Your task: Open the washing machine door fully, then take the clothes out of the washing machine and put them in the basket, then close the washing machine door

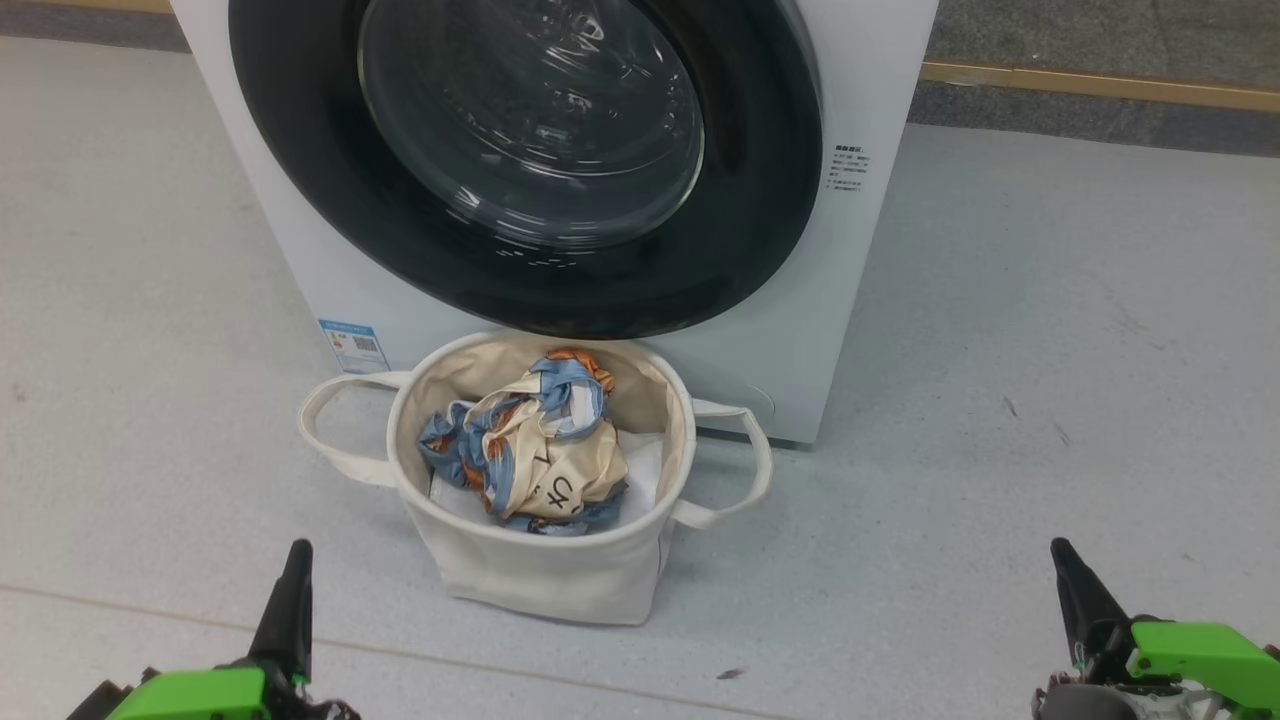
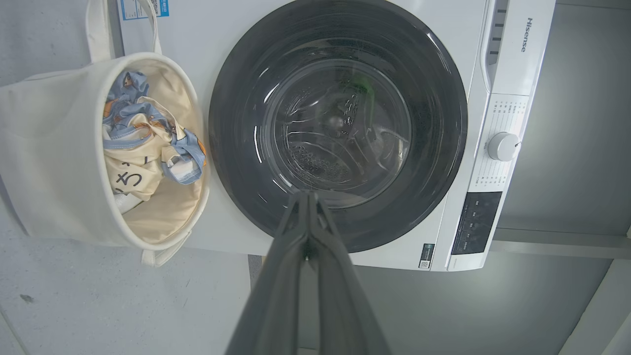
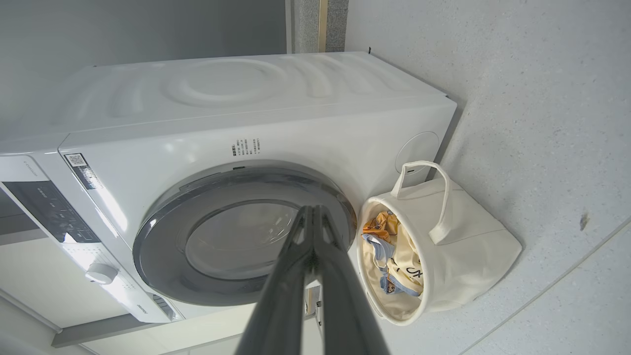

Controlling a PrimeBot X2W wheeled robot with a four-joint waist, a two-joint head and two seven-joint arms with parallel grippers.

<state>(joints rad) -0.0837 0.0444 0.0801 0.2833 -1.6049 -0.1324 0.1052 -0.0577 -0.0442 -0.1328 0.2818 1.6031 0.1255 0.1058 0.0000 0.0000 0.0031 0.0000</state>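
1. The left gripper (image 1: 299,550) and right gripper (image 1: 1062,552) sit at the bottom corners of the head view. Each has its two dark fingers pressed together with nothing between them. Both are well apart from the basket (image 1: 540,585) and the washing machine (image 1: 860,270).
2. The clothes (image 1: 540,450), a crumpled bundle of light blue, orange and cream fabric, lie inside the cream canvas basket. They rest on a white folded sheet (image 1: 645,470). The basket stands on the floor just in front of the machine, below the washing machine door (image 1: 290,150).
3. The door looks closed, its black rim flush with the white front in all three views. Through the glass, the left wrist view shows bare steel drum and no fabric.
4. Judged from this, all three steps appear done: clothes out and in the basket, door shut. Nothing looks left to do, though I cannot tell whether the latch has caught.
5. Writing:
   - "Hisense" (image 2: 526,34) is readable on the machine's top strip.
   - The cream cloth carries large black characters (image 1: 565,490), which I cannot read with confidence.
   - The blue label (image 1: 352,345) low on the front and the text block (image 1: 848,168) beside the door are too small to read.
   - The same goes for the sticker (image 2: 427,249) by the control panel (image 2: 475,222).
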